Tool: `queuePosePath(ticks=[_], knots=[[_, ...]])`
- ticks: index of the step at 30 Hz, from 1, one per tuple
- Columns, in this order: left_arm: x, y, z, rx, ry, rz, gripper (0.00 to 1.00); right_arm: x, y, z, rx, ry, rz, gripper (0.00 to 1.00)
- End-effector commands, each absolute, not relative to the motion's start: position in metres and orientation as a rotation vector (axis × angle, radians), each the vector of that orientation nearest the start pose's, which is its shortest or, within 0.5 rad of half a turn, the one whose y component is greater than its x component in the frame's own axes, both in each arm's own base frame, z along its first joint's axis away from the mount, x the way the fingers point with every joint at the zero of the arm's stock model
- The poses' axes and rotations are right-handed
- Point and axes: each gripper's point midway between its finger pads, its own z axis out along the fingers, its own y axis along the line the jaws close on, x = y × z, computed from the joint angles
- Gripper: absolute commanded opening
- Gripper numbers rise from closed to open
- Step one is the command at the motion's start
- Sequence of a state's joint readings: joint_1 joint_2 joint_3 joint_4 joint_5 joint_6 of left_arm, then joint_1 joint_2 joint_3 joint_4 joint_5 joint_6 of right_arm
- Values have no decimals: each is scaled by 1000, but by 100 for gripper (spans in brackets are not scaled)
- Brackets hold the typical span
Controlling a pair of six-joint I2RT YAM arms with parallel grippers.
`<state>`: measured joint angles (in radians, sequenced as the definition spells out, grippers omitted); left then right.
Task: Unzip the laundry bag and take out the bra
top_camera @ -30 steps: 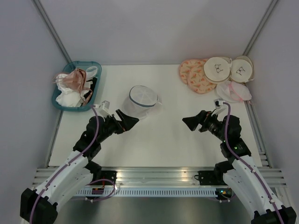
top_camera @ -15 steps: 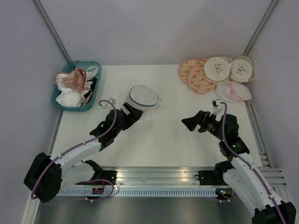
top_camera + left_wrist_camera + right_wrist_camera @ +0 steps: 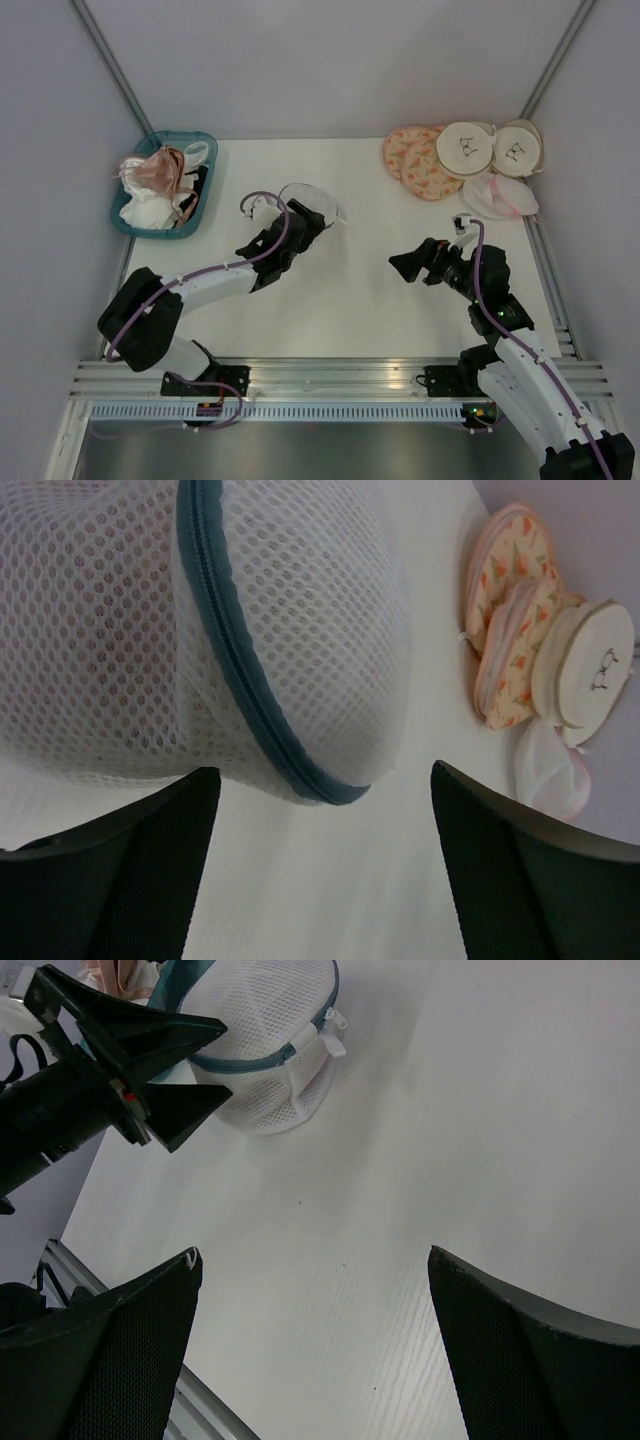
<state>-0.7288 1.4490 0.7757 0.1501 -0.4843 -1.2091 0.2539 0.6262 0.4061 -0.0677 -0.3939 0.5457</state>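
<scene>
The laundry bag [image 3: 318,199] is a white mesh drum with a blue-grey zipped rim, standing at the table's middle left. My left gripper [image 3: 300,224] is open and right against its near side, partly covering it. In the left wrist view the bag [image 3: 110,630] fills the upper left, its zip [image 3: 232,670] runs down between my spread fingers [image 3: 130,880], and my left gripper [image 3: 322,772] holds nothing. The bra does not show clearly through the mesh. My right gripper [image 3: 405,265] is open and empty, well right of the bag. The right wrist view shows the bag [image 3: 275,1055] far ahead of that gripper [image 3: 315,1255].
A teal basket [image 3: 181,136] of garments stands at the far left. Peach patterned pouches [image 3: 412,160], cream pouches with black marks [image 3: 466,148] and a white-pink mesh pouch [image 3: 500,197] lie at the far right; the peach pouches also show in the left wrist view [image 3: 505,630].
My left arm has stretched forward and its open gripper has moved up against the bag, which has not moved. The right arm has barely moved.
</scene>
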Motion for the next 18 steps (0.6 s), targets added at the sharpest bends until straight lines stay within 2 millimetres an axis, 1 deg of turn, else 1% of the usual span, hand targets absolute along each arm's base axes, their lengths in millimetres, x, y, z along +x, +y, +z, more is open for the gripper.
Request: queuePosePath(ticks=[1,2,3,4,5,6,9,10,11,12,13,14,15,16,17,18], knots=[[365,-243,126,-858,1911,-615,86,238,153,178,-7,1912,917,98],[370,-244,128,-853,1893,-617,67,237,154,179,-10,1910,919,98],[372,-244,126,-845,1888,-608,54,236,154,176,-8,1917,921,98],[374,-243,123,-840,1891,-594,25,235,154,176,-10,1914,922,98],[375,-243,124,-839,1884,-597,9,234,154,175,-10,1917,922,98],[375,-242,124,-835,1885,-593,2,233,153,171,-11,1923,919,98],[373,-244,132,-798,1882,-617,2,232,151,169,-5,1921,904,96],[369,-248,140,-749,1889,-646,2,232,150,169,-2,1917,900,96],[364,-247,139,-724,1901,-657,2,232,149,169,1,1915,896,96],[362,-251,145,-701,1892,-699,2,233,148,168,6,1916,891,96],[354,-260,161,-623,1893,-784,2,233,148,168,8,1918,887,97],[344,-261,154,-569,1916,-810,2,234,148,167,8,1919,885,98],[338,-264,159,-509,1916,-853,2,234,148,168,5,1917,885,98],[326,-282,174,-404,1910,-999,2,235,148,167,-1,1915,881,98],[313,-283,175,-338,1905,-1061,2,235,149,167,-5,1913,881,98],[305,-286,179,-286,1899,-1119,2,235,149,168,-8,1908,882,98]])
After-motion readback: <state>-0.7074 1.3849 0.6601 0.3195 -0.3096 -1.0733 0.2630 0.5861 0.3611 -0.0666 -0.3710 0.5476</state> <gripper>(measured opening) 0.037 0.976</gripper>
